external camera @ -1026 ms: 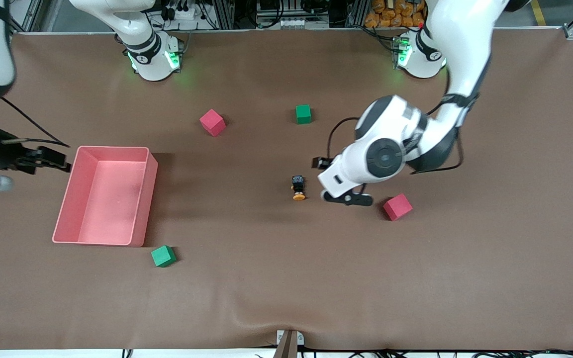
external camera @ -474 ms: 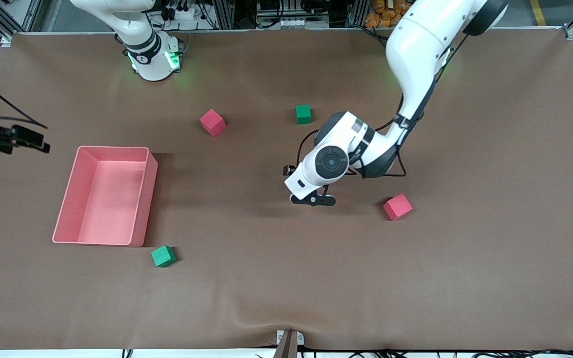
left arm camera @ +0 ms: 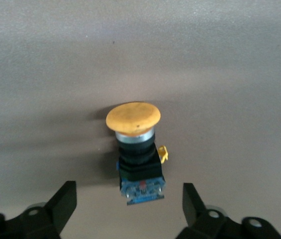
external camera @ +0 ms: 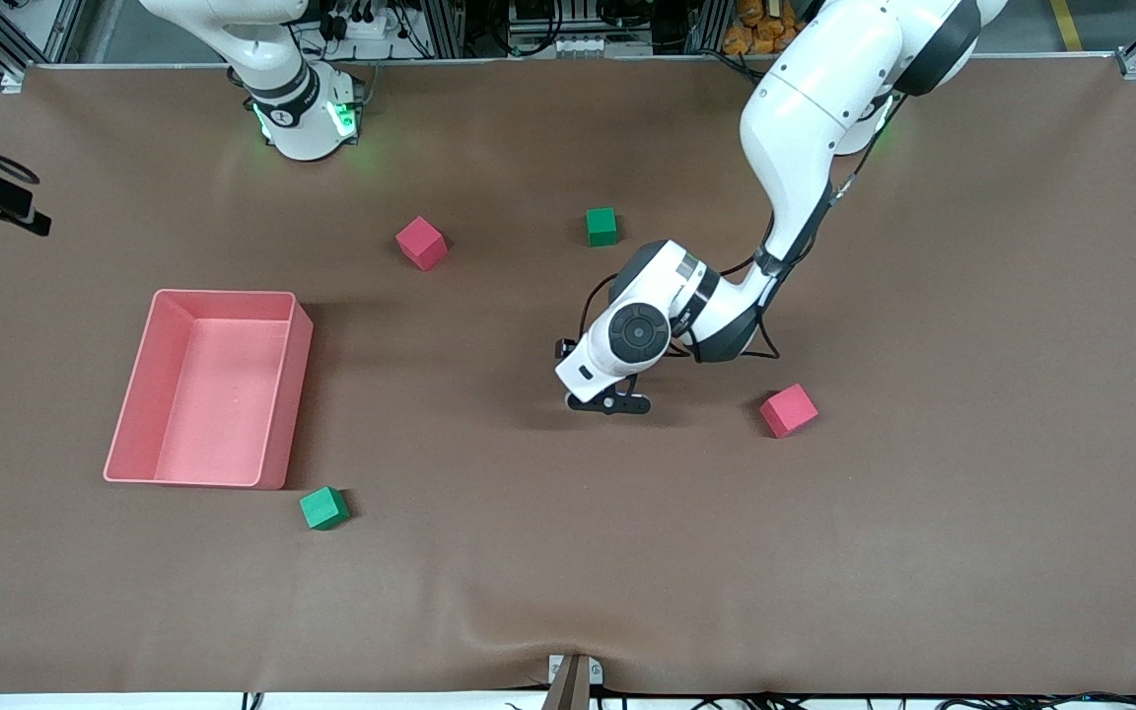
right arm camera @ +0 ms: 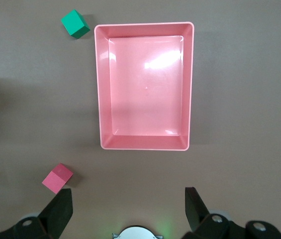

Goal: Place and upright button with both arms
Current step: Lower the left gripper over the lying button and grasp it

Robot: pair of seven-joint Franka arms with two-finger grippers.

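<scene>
**Spread wide around a toppled button**

Left jaws released, low at the centre of the front view, one finger (left arm camera: 63, 199) on each side of the button (left arm camera: 136, 154) and touching neither. Button lying on its side on the worktop (external camera: 824, 552), orange cap pointing away from the wrist, black body and blue base between the fingers; hidden under the left wrist in the front view.

Likely trouble on closing: round body rolling or squirting out from an off-centre pinch; cap catching on the mat and twisting the piece askew; a grip too near the base leaving it top-heavy once lifted. Small yellow tab on the body perhaps snagging a finger.

Right jaws released too, holding nothing, waiting high at the left edge of the front view, above the pink tray (external camera: 298, 394).

Brown mat, matte, faintly rippled along the lower edge. Scattered around: nearest red cube (external camera: 788, 410), green cube (external camera: 602, 226), second red cube (external camera: 421, 243), second green cube (external camera: 323, 508). Along the top of the frame, metal framing and cables.
</scene>
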